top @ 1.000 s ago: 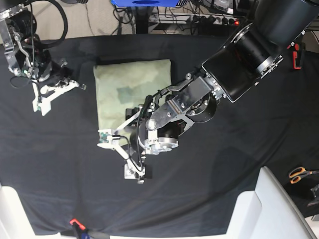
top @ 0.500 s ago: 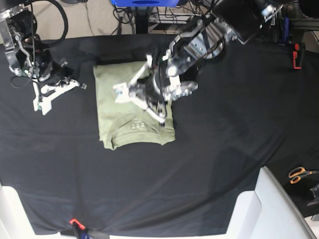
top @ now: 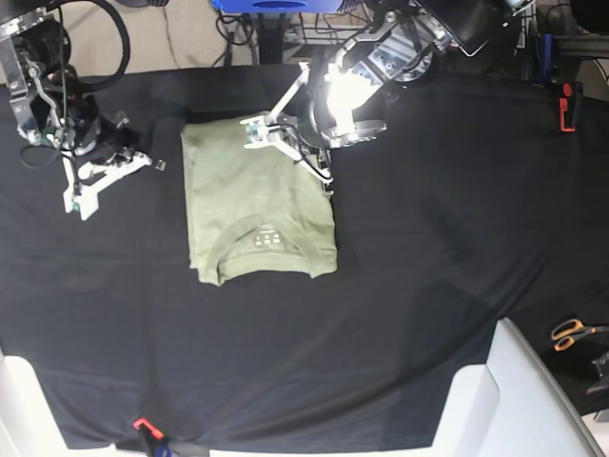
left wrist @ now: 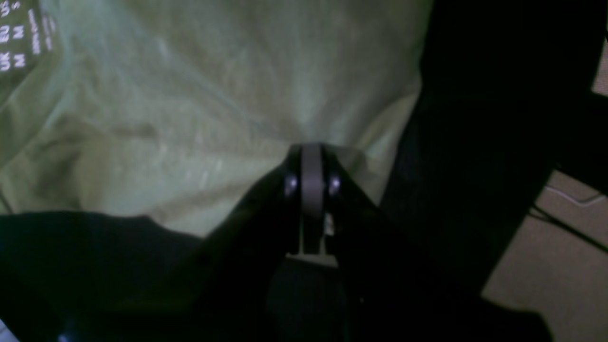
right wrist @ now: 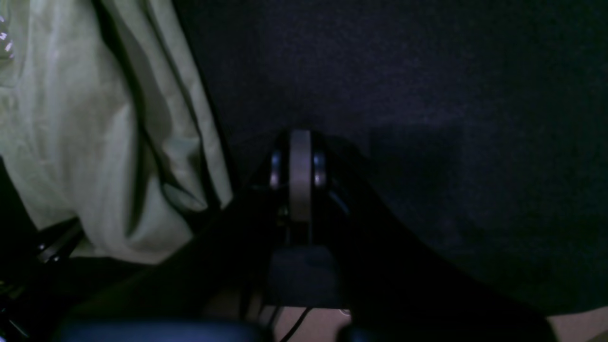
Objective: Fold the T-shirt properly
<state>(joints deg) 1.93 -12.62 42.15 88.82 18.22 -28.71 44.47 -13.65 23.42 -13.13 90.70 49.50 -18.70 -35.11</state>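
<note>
The pale sage-green T-shirt (top: 257,205) lies folded into a rectangle on the black cloth (top: 428,267), with its neckline and white label marks (top: 264,238) toward the front edge. My left gripper (top: 252,129) is at the shirt's far edge. In the left wrist view its jaws (left wrist: 311,152) are closed, and the shirt (left wrist: 190,95) puckers toward the tip. My right gripper (top: 72,200) rests on the cloth left of the shirt. In the right wrist view it (right wrist: 299,142) is shut and empty, with the shirt's side (right wrist: 95,142) to its left.
Orange-handled scissors (top: 571,333) lie at the right edge. A white surface (top: 514,400) sits at the front right. A red clip (top: 143,424) is at the cloth's front edge. Cables and a power strip (top: 409,38) run behind the table.
My left arm has swung from the front, across the shirt's middle, to its far edge. The shirt now lies flat with the neckline showing. The right arm has not moved.
</note>
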